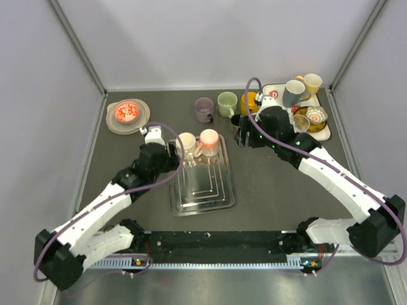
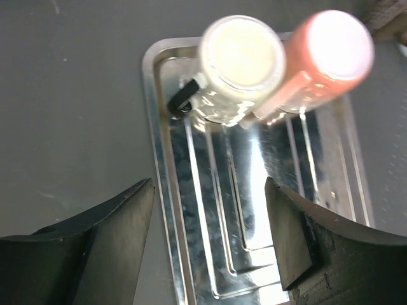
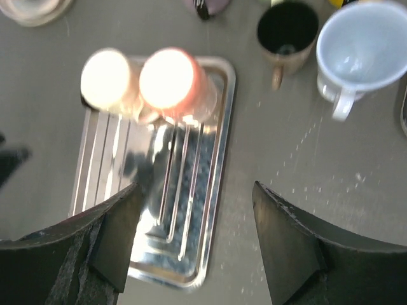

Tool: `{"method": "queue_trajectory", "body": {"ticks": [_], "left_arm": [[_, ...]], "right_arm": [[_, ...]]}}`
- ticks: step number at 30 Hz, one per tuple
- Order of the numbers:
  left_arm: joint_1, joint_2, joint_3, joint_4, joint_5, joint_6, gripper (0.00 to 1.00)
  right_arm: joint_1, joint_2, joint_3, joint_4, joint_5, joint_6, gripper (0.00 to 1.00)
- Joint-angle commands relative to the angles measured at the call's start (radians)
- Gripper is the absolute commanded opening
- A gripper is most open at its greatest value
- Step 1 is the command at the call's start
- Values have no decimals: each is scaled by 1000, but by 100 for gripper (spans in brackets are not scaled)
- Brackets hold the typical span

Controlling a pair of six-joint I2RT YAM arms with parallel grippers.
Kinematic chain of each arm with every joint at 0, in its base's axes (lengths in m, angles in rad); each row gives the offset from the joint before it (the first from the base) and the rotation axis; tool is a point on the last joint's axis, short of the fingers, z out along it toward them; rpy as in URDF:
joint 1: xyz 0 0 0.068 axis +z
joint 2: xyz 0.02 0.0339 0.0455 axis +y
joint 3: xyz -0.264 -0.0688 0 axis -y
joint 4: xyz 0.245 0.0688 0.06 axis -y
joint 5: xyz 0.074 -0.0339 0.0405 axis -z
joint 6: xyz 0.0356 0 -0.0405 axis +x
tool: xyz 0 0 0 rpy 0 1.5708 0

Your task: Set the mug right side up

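Note:
Two mugs stand upside down at the far end of a metal tray (image 1: 203, 190): a cream mug (image 1: 186, 141) (image 2: 241, 51) (image 3: 107, 77) and a pink mug (image 1: 209, 137) (image 2: 334, 47) (image 3: 168, 77). My left gripper (image 1: 173, 151) (image 2: 210, 187) is open just left of the cream mug, over the tray (image 2: 222, 222), and holds nothing. My right gripper (image 1: 245, 136) (image 3: 194, 190) is open and empty to the right of the pink mug, above the tray's right rim (image 3: 219, 190). A dark brown mug (image 1: 236, 121) (image 3: 287, 28) stands upright close to it.
A purple mug (image 1: 203, 109) and a pale green mug (image 1: 227, 103) (image 3: 359, 47) stand upright behind the tray. A plate (image 1: 127, 114) holding a red item lies at the back left. A white tray (image 1: 324, 132) with several mugs and a bowl is at the back right. Walls enclose the table.

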Motion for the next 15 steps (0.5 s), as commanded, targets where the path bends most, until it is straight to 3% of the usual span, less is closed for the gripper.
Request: {"method": "queue_trajectory", "body": {"ticks": [1,5,7,15], "left_arm": [[128,125,91,27,114,64,74],[185,241,119,133,241,210,71],[224,300,123,167,377,329,71],[397,488,274,35,611,502,68]], "right_arm": [[36,-122,-118,31,-26,30,70],[47,-211,-242,54,-58,56,69],[48,-253,-270,59,-74,63,68],[51,-370,-350,57,-129,77,68]]}}
